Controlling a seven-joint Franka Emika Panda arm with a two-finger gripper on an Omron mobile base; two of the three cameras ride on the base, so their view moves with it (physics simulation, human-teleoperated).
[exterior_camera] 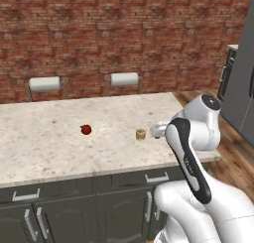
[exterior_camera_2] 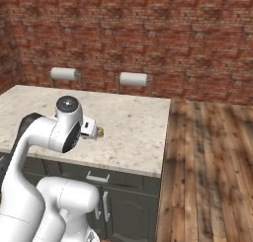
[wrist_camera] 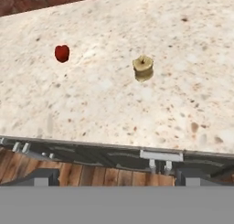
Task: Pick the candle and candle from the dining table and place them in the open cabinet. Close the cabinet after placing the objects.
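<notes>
Gripper (wrist_camera: 112,179) wide open, empty, near the table (wrist_camera: 192,31) front edge. Advise centring over squat candle (wrist_camera: 143,68), descending straight; red fruit (wrist_camera: 62,53) well apart.

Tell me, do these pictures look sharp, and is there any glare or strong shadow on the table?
Left base view: even, soft light, no glare on the table; the candle and fruit look small and slightly soft. Right base view: same flat light, the arm partly hides the candle. Hand view: clearest view, with a faint shadow under the candle and fruit.
</notes>
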